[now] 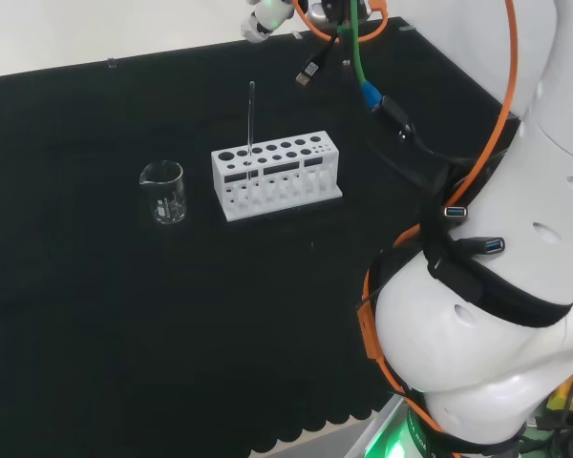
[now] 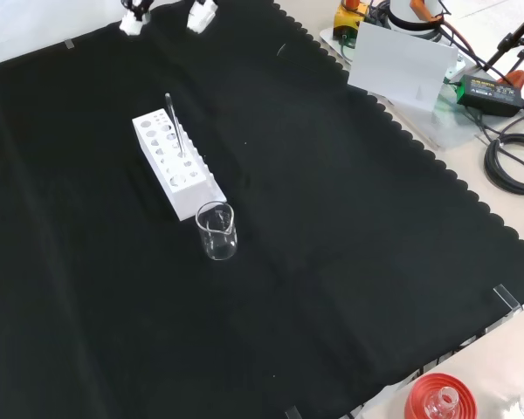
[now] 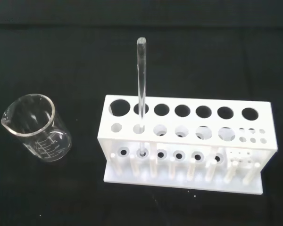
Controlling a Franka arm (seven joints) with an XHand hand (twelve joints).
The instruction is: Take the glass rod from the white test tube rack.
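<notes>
The white test tube rack (image 1: 277, 196) (image 2: 189, 199) (image 3: 193, 121) stands on the black cloth. A clear glass rod (image 1: 251, 114) (image 2: 175, 122) (image 3: 141, 89) stands upright in a hole near the rack's beaker end. An empty glass beaker (image 1: 162, 193) (image 2: 217, 232) (image 3: 37, 129) stands just beside that end. My hand (image 1: 263, 19) (image 2: 201, 15) hangs well above the rack and touches nothing. In the front view its white fingertips (image 2: 135, 16) stand apart with nothing between them. In the wrist view I look down at a slant on the rack, rod and beaker.
The arm's white links (image 1: 497, 315) and orange cables rise at the head view's right. A red ribbed stand (image 2: 437, 400) with a flask sits past the cloth's taped front edge. A white board (image 2: 402, 65), a power brick and cables lie off the cloth at the front view's upper right.
</notes>
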